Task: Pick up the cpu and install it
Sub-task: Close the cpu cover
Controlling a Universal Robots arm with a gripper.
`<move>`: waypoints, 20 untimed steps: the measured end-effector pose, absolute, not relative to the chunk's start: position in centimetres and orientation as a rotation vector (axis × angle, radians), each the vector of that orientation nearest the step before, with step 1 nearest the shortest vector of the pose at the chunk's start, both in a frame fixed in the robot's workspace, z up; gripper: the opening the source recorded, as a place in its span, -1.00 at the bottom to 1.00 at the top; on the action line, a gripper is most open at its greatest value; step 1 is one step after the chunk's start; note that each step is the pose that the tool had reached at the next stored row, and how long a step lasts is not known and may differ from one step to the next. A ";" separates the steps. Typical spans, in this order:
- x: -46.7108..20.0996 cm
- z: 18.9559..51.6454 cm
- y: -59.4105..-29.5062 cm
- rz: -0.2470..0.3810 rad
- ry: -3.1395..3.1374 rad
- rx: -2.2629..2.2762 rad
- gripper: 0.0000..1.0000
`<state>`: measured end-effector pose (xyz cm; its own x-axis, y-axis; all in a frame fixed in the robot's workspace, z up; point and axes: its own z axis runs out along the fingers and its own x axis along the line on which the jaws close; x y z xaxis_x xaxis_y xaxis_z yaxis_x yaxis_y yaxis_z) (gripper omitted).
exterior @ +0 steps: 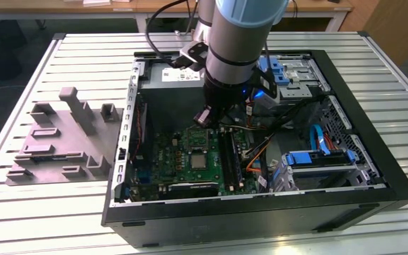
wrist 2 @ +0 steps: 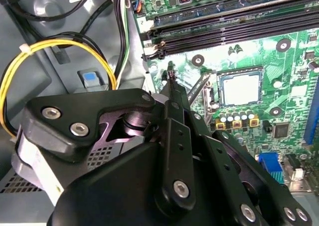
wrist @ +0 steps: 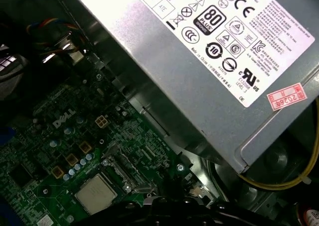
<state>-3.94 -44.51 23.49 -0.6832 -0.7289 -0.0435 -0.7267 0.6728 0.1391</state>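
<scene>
Hidden parts: claw tips (exterior: 204, 118) sit under the arm (exterior: 236, 48) in the exterior view, so the gap between them cannot be read there; in the second wrist view the black linkage of the claw (wrist 2: 172, 79) covers much of the case floor, and the thin tips run out together to a narrow point.
Claw: tips look drawn together, nothing seen between them, touching nothing that can be made out; whether they are fully clenched cannot be told for sure.
Claw place: inside the open computer case (exterior: 374, 106), above the motherboard (exterior: 183, 159), near the edge that meets the power supply (wrist: 199, 71).
Cpu: pale square chip, cpu (wrist 2: 240, 89), lies flat in the socket frame (wrist 2: 219, 94) on the motherboard; seen also in the first wrist view (wrist: 95, 192) and as a small light square in the exterior view (exterior: 197, 160). It is apart from the claw tips.
Socket lever: thin metal arm (wrist 2: 199, 86) stands tilted just beside the socket; its end is hard to follow.
Grey tray (exterior: 62, 143): on the slatted bench (exterior: 34, 212), beside the case toward the exterior view's left.
</scene>
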 end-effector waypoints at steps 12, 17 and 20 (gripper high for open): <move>-3.9 23.9 -44.5 -0.226 -2.825 1.310 -0.79; -3.9 24.0 -44.5 -0.226 -2.805 1.348 -0.79; -3.9 24.0 -44.5 -0.225 -2.785 1.385 -0.79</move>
